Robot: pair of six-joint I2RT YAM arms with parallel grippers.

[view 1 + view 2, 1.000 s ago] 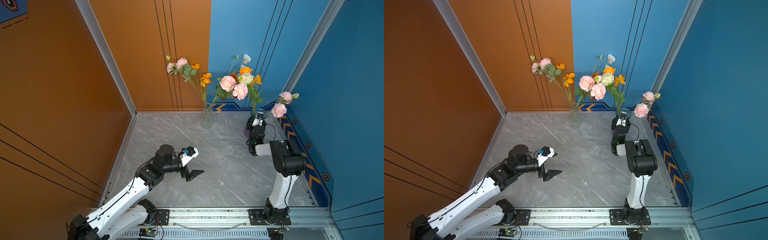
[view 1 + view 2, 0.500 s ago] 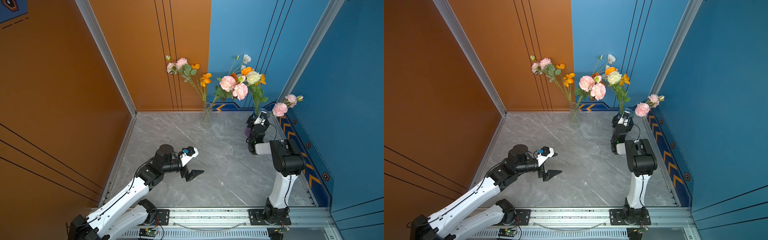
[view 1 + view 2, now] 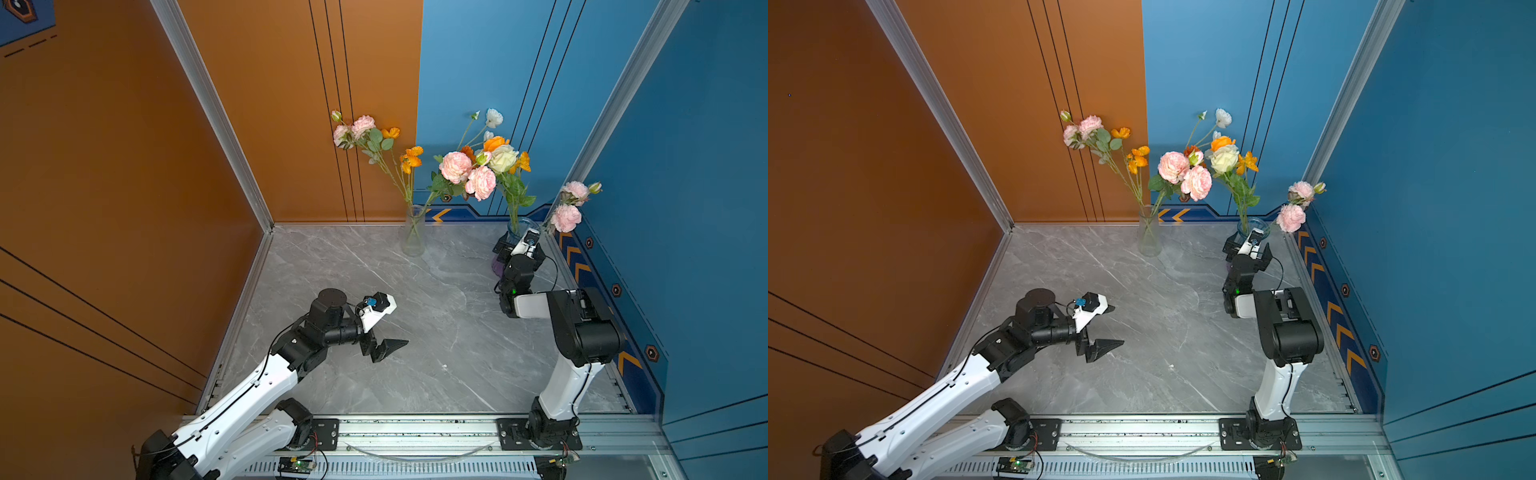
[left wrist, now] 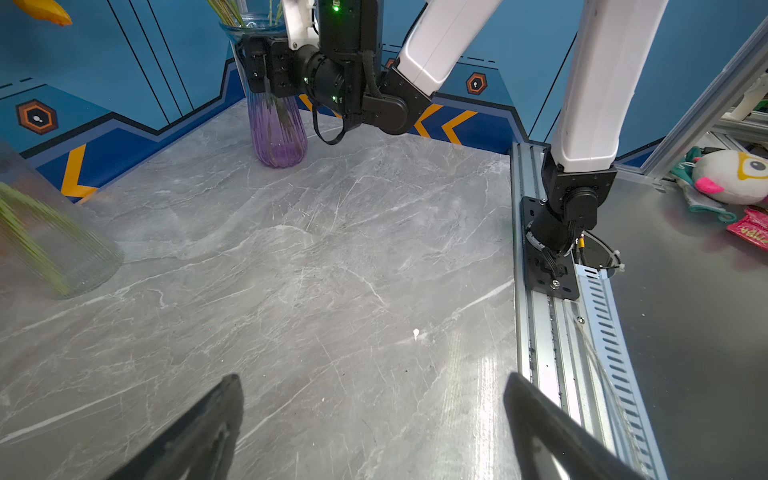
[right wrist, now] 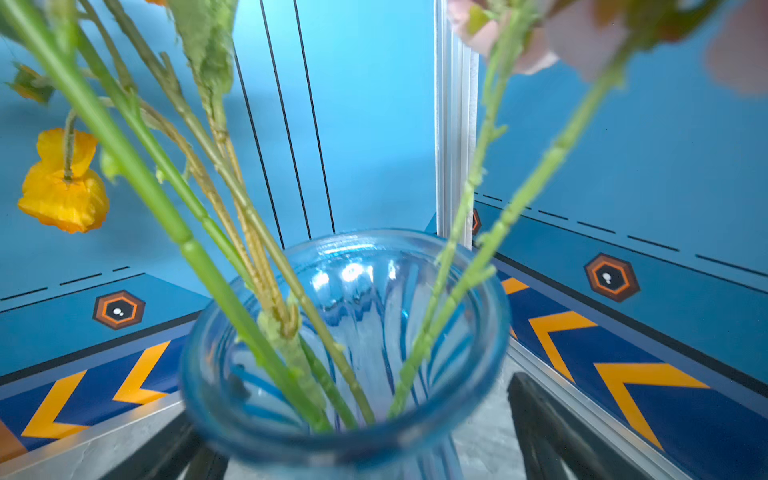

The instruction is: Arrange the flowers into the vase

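A blue glass vase (image 3: 516, 226) (image 3: 1251, 226) (image 4: 277, 129) stands at the back right and holds flowers (image 3: 503, 158) with cream and orange blooms. A pink pair (image 3: 566, 217) leans toward the right wall. In the right wrist view several green stems (image 5: 232, 299) go down through the vase's rim (image 5: 494, 328). My right gripper (image 3: 515, 241) (image 5: 353, 451) is open, a finger on each side of the vase's neck and nothing pinched. My left gripper (image 3: 397, 325) (image 3: 1116, 326) (image 4: 374, 386) hangs open and empty over the table's middle left.
A clear glass vase (image 3: 412, 235) (image 4: 54, 249) at the back centre holds more pink, orange and white flowers (image 3: 456, 167). Orange and blue walls enclose the grey marble table (image 3: 436, 332). A metal rail (image 3: 415, 432) runs along the front edge.
The right gripper's jaws have opened wide beside the blue vase. The cream and orange blooms have swung a little to the right. The left arm has not moved.
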